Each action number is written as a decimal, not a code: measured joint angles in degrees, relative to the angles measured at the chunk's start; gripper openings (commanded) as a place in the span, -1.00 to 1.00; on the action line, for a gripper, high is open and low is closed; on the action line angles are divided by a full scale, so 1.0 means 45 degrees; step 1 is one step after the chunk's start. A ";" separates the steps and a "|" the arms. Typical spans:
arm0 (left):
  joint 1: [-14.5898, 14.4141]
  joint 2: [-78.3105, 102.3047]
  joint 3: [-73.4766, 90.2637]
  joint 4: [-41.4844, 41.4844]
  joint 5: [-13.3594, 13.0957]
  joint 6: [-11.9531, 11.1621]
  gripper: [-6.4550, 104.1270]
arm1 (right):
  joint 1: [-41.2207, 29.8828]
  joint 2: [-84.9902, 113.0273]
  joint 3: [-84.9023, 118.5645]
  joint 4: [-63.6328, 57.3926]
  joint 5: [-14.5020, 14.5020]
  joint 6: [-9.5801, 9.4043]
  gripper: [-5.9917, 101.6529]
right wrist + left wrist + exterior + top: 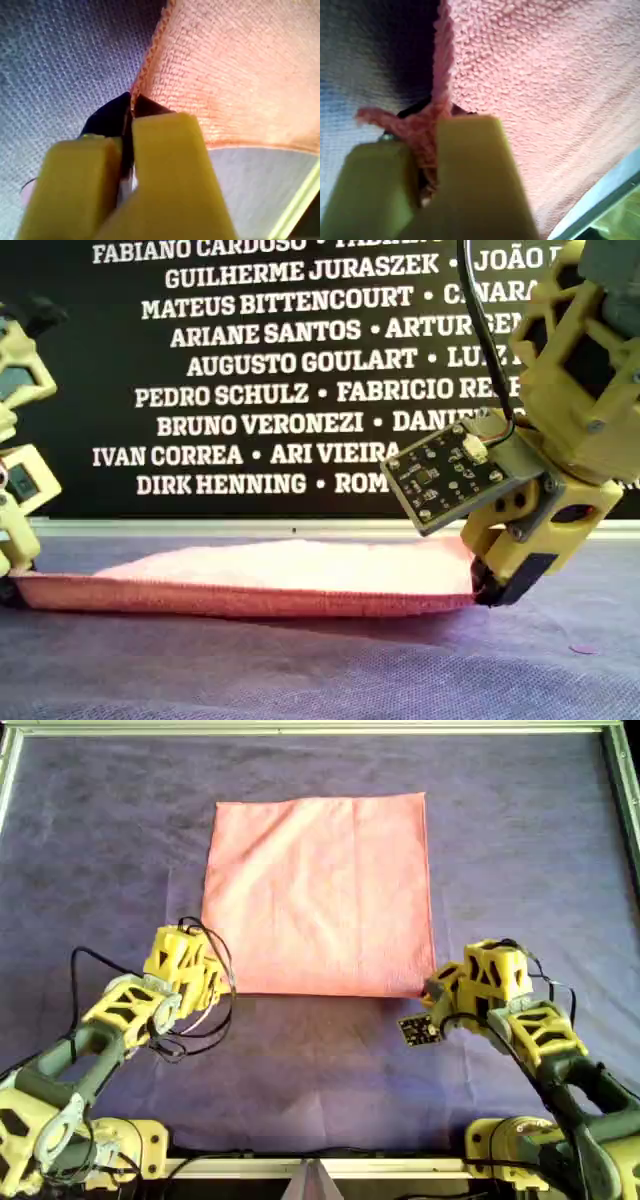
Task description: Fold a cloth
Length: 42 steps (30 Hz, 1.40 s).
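I see the cloth [318,895] lying spread on the purple sheet [100,850], its near edge lifted a bit off the sheet in the exterior view. My L gripper [427,145] is clamped on one near corner of the cloth, fabric bunched btwn its jaws. My R gripper [131,107] is pinched tight on the other near corner, right at the hem. Both arms sit on the cloth's near side, well apart.

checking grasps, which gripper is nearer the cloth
Neither: both touch it. The left gripper is shut on one near corner of the cloth, at the overhead view's left. The right gripper pinches the other near corner.
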 measured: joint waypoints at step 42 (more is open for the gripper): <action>0.0000 0.0234 -0.1035 -0.0918 -0.0293 0.0039 -0.90 | -0.0254 -0.2656 -0.1758 -0.4004 0.0215 0.0059 -0.92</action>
